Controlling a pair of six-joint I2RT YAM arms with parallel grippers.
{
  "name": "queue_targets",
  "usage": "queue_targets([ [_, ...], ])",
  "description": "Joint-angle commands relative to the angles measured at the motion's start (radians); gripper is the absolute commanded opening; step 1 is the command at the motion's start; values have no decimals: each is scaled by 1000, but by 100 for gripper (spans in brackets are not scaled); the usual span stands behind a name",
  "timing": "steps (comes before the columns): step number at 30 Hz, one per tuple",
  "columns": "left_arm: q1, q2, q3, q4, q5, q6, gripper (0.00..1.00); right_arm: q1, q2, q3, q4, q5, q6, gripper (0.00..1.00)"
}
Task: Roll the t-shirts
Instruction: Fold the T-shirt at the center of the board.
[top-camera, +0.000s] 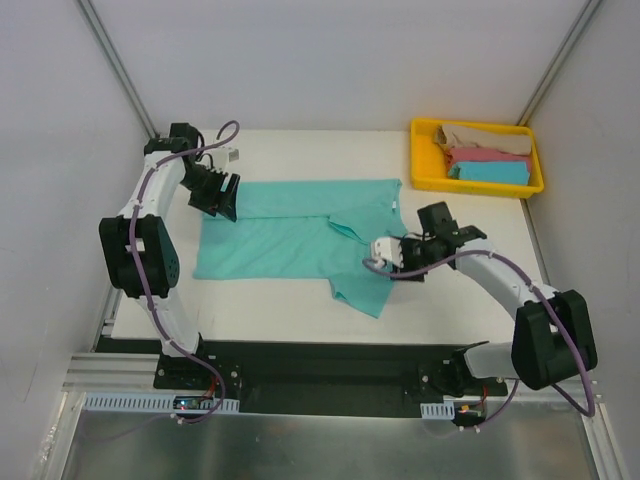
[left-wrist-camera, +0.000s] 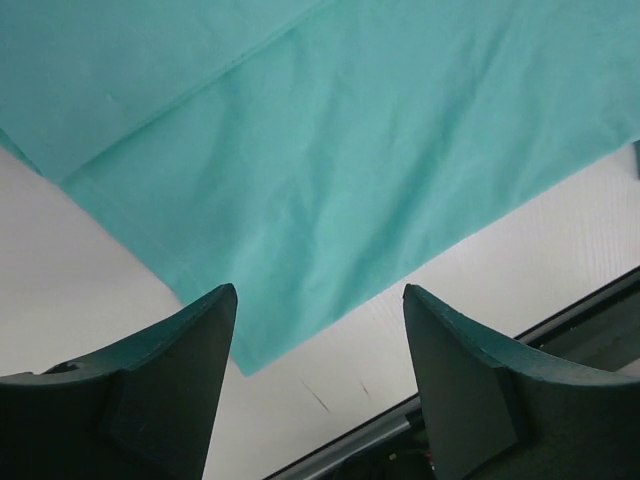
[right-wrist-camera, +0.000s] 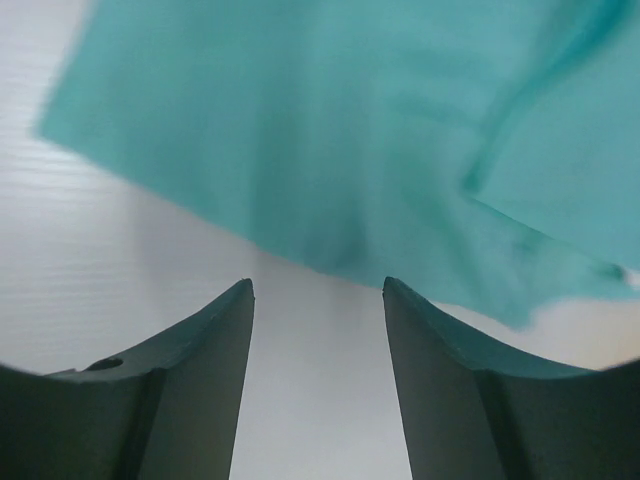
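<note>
A sea-green t-shirt (top-camera: 285, 235) lies partly folded on the white table, one side folded over and a flap hanging toward the front. My left gripper (top-camera: 224, 199) hovers open and empty over the shirt's far left edge; its wrist view shows the shirt (left-wrist-camera: 330, 150) beyond the open gripper (left-wrist-camera: 320, 300). My right gripper (top-camera: 398, 262) is open and empty at the shirt's right edge; its wrist view shows the cloth's hem (right-wrist-camera: 330, 140) just beyond the gripper (right-wrist-camera: 318, 285). Tan (top-camera: 485, 137), pink (top-camera: 487, 155) and sky-blue (top-camera: 490, 172) t-shirts lie in the tray.
A yellow plastic tray (top-camera: 420, 165) stands at the table's back right corner. Grey walls enclose the table on the left, back and right. A black and metal rail (top-camera: 320, 375) runs along the near edge, also seen in the left wrist view (left-wrist-camera: 590, 310).
</note>
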Motion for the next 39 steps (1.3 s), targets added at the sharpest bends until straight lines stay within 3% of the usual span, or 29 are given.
queue_targets([
  [1,27,-25,-66,-31,-11,-13,67,90,-85,-128,-119,-189,-399,57],
  [7,94,-72,-184,-31,10,-12,65,213,-31,-108,-225,-253,-438,54],
  [9,107,-80,-212,-23,32,-20,63,237,13,-85,-196,-258,-333,52],
  [17,102,-171,-295,-26,377,-36,61,273,193,199,-186,-229,-136,44],
  [22,104,-314,-402,-5,305,2,61,334,248,273,-120,-178,68,36],
  [28,108,-450,-479,-6,254,31,61,425,322,299,-97,-77,137,15],
  [39,113,-554,-574,12,248,37,62,497,477,371,-107,20,182,10],
])
